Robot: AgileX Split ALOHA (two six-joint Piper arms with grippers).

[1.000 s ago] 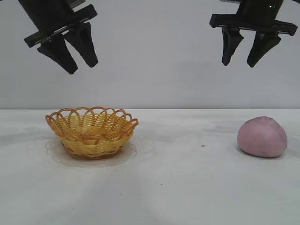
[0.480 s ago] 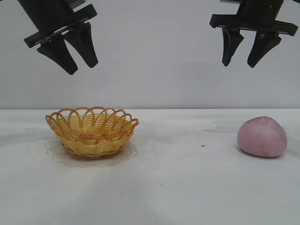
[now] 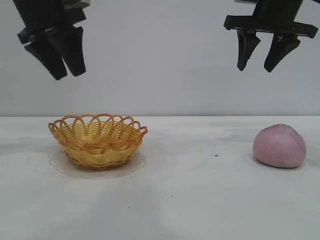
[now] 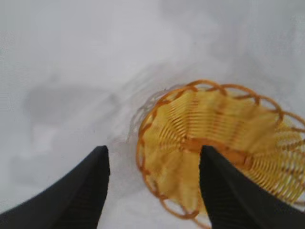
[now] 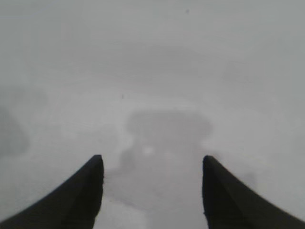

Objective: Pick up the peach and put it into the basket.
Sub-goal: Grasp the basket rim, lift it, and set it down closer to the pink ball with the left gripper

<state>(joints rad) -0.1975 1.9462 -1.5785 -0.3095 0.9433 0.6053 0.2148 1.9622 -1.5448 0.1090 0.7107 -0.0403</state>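
Observation:
The pink-mauve peach (image 3: 279,146) lies on the white table at the right. The yellow wicker basket (image 3: 98,139) with its orange looped rim stands at the left and holds nothing. High above the peach hangs my right gripper (image 3: 256,69), open and empty; its wrist view shows only bare table between the fingers. My left gripper (image 3: 68,76) hangs open and empty high over the left side, above and slightly left of the basket. In the left wrist view the basket (image 4: 224,138) lies partly behind one finger of the left gripper (image 4: 153,151).
The white table (image 3: 200,200) runs across the whole front, backed by a plain grey wall. A small dark speck (image 3: 216,155) sits on the table between basket and peach.
My left gripper has swung to the left and turned, its fingers now closer together in the exterior view. The right gripper, peach and basket have stayed put.

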